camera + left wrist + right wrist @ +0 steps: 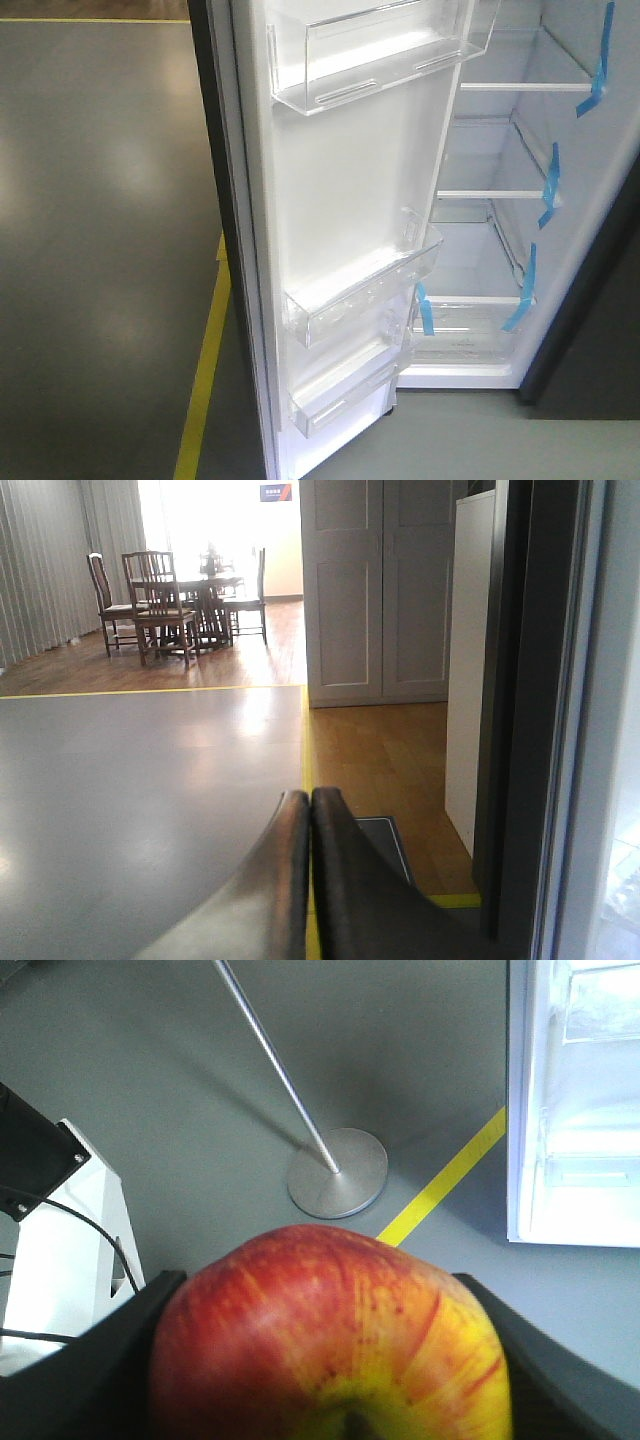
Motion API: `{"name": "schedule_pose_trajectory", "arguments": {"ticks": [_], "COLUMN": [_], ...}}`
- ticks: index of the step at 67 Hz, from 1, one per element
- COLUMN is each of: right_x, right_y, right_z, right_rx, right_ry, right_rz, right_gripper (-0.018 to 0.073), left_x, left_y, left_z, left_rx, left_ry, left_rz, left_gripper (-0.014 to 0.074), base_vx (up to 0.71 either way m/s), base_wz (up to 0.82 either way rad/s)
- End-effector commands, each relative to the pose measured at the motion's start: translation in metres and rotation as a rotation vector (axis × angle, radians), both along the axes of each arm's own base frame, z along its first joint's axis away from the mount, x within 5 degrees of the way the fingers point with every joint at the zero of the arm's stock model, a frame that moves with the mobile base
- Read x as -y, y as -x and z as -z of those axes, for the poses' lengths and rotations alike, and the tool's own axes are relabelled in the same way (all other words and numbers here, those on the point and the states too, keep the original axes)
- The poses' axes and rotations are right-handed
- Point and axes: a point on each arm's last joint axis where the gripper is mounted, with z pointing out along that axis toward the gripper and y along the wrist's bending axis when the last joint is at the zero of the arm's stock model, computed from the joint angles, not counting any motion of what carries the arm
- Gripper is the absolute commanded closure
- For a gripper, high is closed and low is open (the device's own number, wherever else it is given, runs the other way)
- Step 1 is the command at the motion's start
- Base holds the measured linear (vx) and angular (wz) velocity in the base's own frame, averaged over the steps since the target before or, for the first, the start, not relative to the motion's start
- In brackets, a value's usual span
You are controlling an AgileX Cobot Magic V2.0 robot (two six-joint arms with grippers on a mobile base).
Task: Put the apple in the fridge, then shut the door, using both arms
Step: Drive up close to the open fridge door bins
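Note:
The red apple [330, 1340] with a yellow patch round its stem fills the bottom of the right wrist view. My right gripper [320, 1295] is shut on it, a black finger [100, 1360] pressing each side. The fridge [500, 200] stands open, showing a white inside, glass shelves and blue tape strips. Its door [340, 220] is swung wide, its white liner and clear bins facing me. My left gripper [309, 802] is shut on nothing, pointing along the floor just left of the door's dark edge [520, 730]. Neither gripper shows in the front view.
A yellow floor line [205, 370] runs past the door's foot. Below the apple stand a metal pole on a round base [337, 1185] and a white frame with cables [60, 1260]. Far off are a dining table with chairs [180, 600] and grey cupboard doors [375, 590].

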Motion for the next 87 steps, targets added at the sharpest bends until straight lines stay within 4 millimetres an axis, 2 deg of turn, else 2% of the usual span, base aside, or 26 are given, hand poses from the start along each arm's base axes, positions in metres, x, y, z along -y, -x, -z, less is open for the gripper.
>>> {"name": "schedule_pose_trajectory", "arguments": {"ticks": [1, 87], "right_x": [-0.0024, -0.0024], "right_y": [-0.0035, -0.0035], "right_z": [-0.0112, -0.0112], "right_rx": [0.036, 0.036], "right_ry": [-0.062, -0.062], "right_rz": [0.017, 0.017], "right_gripper": [0.0447, 0.0447], "left_x": [0.0004, 0.0004], "left_y": [0.0026, 0.0026], "left_z": [-0.013, -0.013], "left_rx": [0.105, 0.105], "left_ry": [0.008, 0.008], "left_rz": [0.007, 0.007], "left_gripper": [0.0603, 0.0603], "base_vx": [0.11, 0.08], "base_wz": [-0.01, -0.02]}}
